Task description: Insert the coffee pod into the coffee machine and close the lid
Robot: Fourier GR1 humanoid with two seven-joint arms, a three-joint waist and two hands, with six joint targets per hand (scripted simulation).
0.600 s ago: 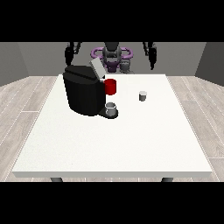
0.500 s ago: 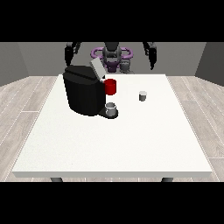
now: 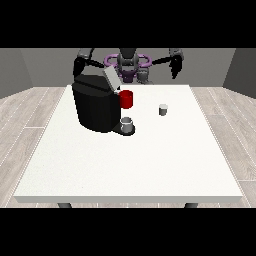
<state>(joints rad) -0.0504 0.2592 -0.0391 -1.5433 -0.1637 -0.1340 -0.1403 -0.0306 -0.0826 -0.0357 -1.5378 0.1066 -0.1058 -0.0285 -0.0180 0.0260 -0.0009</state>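
Table (image 3: pixel 150 165), big and white, carries everything you need. At roughly ten o'clock from its centre stands the coffee machine (image 3: pixel 95 106), a bulky black block with its lid (image 3: pixel 110 79) tilted up and a red part (image 3: pixel 126 99) at its front; a small grey cup (image 3: pixel 128 123) sits on its drip base. Your coffee pod (image 3: pixel 163 109) stands alone at about one o'clock, well apart from the machine. Judge it light, rigid and easily tipped, so pinch it by its sides. Neither the hand at the view's left (image 3: pixel 78 67) nor the hand at the view's right (image 3: pixel 175 66) holds anything; you cannot tell how their fingers lie.
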